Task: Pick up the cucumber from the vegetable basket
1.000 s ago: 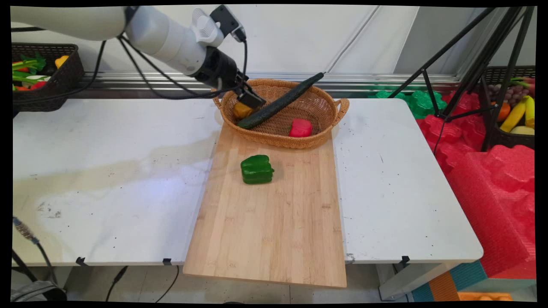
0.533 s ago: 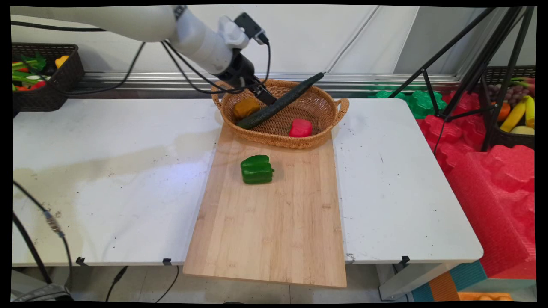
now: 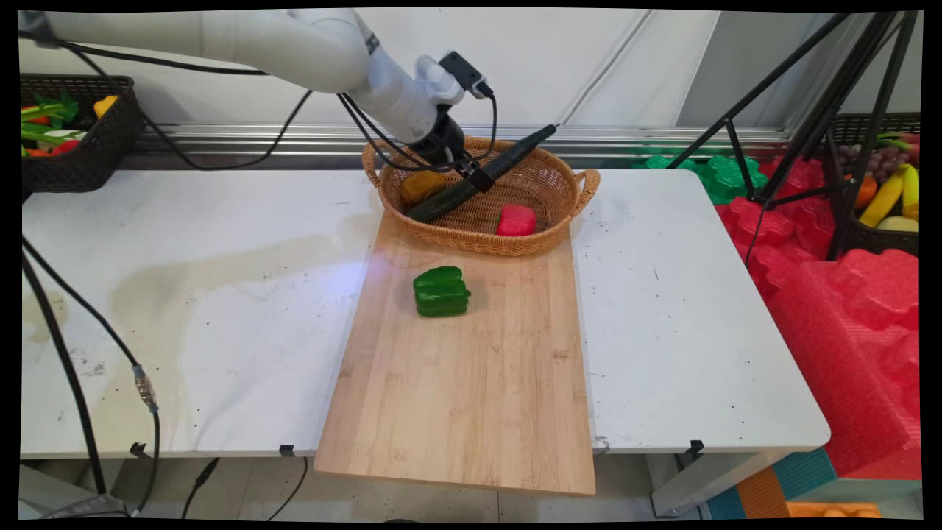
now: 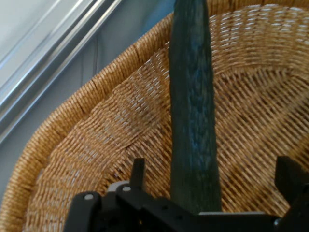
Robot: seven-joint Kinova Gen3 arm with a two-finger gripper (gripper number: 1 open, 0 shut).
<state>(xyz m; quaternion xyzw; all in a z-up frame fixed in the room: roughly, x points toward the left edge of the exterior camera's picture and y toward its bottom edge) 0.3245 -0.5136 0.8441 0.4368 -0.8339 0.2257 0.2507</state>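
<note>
The cucumber [image 3: 478, 177] lies slantwise in the wicker basket [image 3: 559, 221] at upper centre of the frame, its far tip resting on the rear rim; it is not lifted. A yellow pepper [image 3: 421, 186] and red pepper [image 3: 516, 219] share the basket; a green pepper [image 3: 441, 291] sits on the cutting board [image 3: 471, 397]. The arm enters from upper left, angled downward. The gripper [image 4: 210, 193] straddles the cucumber, fingers apart; contact appears absent, though the view is partial.

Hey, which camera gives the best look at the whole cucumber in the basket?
The main view: it shows the cucumber end to end, lying aslant in the wicker basket with its far tip over the rim. The hand view shows only its middle stretch, running between the open tool's fingers.
</note>
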